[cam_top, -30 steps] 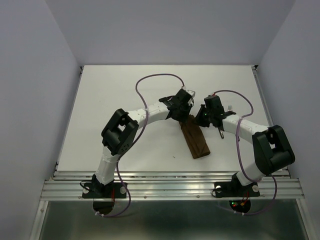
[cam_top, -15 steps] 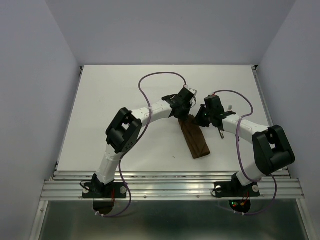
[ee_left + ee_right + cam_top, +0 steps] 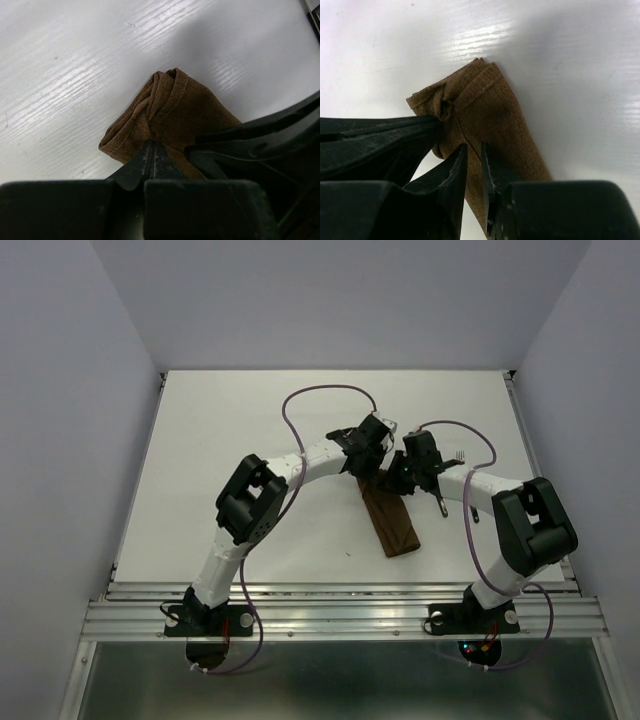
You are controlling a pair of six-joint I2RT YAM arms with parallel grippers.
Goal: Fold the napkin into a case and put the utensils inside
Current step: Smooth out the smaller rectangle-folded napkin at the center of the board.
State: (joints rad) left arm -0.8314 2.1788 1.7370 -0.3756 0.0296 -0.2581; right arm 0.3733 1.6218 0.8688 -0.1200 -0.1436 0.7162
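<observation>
- Since a second ago the left arm (image 3: 315,458) has swung its elbow a little to the right and the left gripper (image 3: 152,144) has closed; the right arm (image 3: 482,492) has drawn its elbow leftward, towards the middle; the case (image 3: 392,522) lies where it lay.
- The table (image 3: 230,420) is white; both arms reach over it and meet near its middle.
- The left arm bends at its black elbow; its forearm runs rightward to the far end of the case.
- The left gripper is closed, its fingertips pinching a pucker of cloth at the far end of the case; the right wrist view shows the cloth gathered at those tips.
- The case is a narrow dark brown strip, lying flat on the table; it runs from its far end, between the two grippers, down and rightward towards the near edge; its far end is rumpled and folded over, the rest shows long and slanting folds.
- The right gripper (image 3: 473,150) sits just beside the left one, over the same far end; its jaws stand a narrow slot apart, with cloth showing through the slot; whether the tips touch the cloth I cannot tell.
- The fork (image 3: 459,455) lies on the table to the right of the right wrist; only its tines show.
- A dark handle (image 3: 441,507) pokes out on the near side of the right forearm; whose it is I cannot tell.
</observation>
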